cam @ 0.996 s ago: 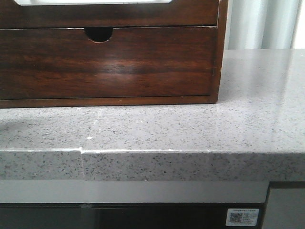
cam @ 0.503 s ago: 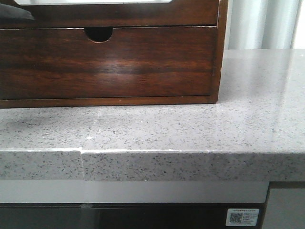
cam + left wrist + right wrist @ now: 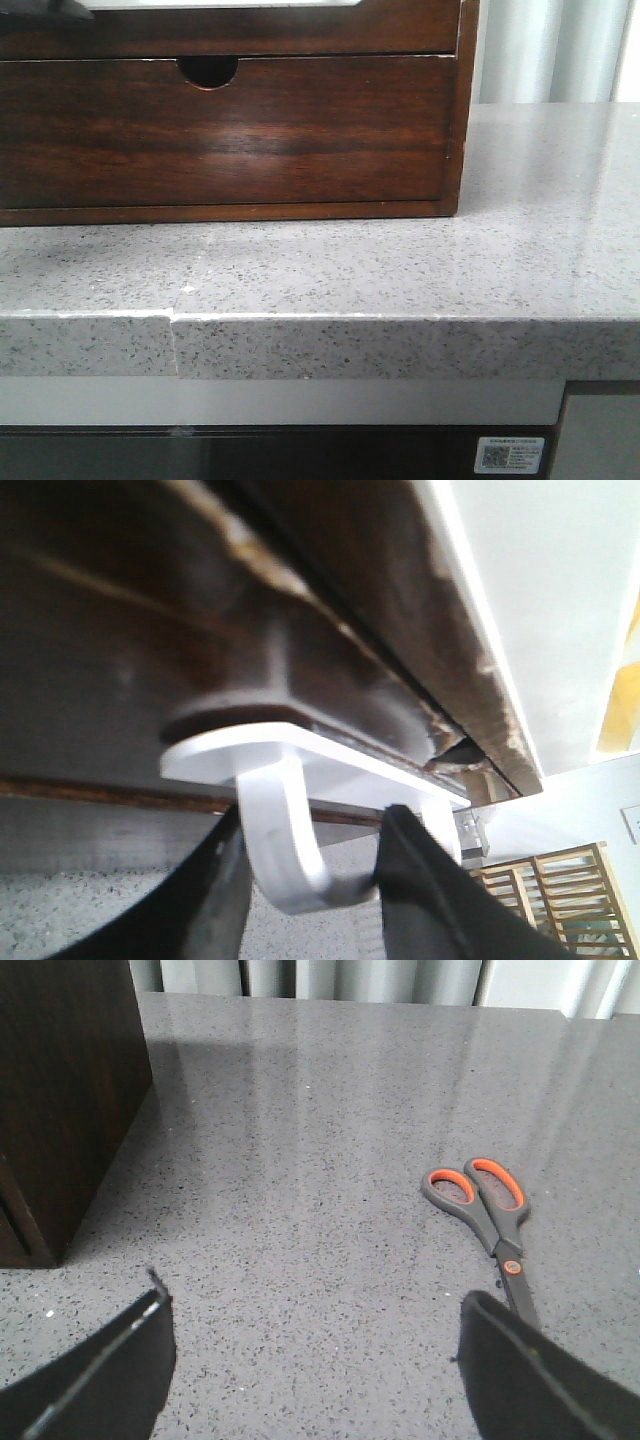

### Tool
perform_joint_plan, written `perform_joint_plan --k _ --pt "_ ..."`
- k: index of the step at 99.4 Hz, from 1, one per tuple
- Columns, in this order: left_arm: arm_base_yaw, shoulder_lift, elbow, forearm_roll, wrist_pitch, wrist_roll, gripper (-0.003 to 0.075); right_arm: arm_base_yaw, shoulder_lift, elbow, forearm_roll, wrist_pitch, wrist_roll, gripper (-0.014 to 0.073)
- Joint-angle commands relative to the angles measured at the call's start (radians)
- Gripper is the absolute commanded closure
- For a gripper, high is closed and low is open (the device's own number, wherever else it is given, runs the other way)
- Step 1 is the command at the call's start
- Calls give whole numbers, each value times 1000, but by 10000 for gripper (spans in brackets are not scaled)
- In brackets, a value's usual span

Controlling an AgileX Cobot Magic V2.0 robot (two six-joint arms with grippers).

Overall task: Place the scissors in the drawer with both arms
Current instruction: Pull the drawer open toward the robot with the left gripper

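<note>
Speckled grey surface [image 3: 500,270] carries wooden cabinet [image 3: 300,140]. Drawer [image 3: 250,30] is seen at cabinet's top w/ white hook [image 3: 290,850] between left tool [image 3: 310,880] fingers; grip can't be told. Scissors [image 3: 487,1222] lie flat near spread, empty right tool [image 3: 310,1360].

Right end effector [image 3: 310,1360] wide apart, empty.

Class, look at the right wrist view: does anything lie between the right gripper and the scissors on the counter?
Nothing visible does. The scissors lie flat on bare grey counter, closed, just ahead of the right gripper, whose fingers are spread wide. The wooden box stands off to the other side, clear of that path.
</note>
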Motion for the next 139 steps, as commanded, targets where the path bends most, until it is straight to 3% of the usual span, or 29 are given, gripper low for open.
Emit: perform_joint_plan --k 1,31,63,108,139 --pt "1 -21 -33 -65 50 9 554 0 15 -25 0 -81 2 67" --pt "1 -21 -33 -7 109 9 680 0 15 -25 0 -81 2 67" --pt "1 -137 32 60 126 13 741 0 15 -25 0 -81 2 67" --pt "1 -552 354 102 108 11 741 0 15 -25 0 -81 2 67" --pt "1 -667 393 102 76 7 740 0 15 -25 0 -81 2 67"
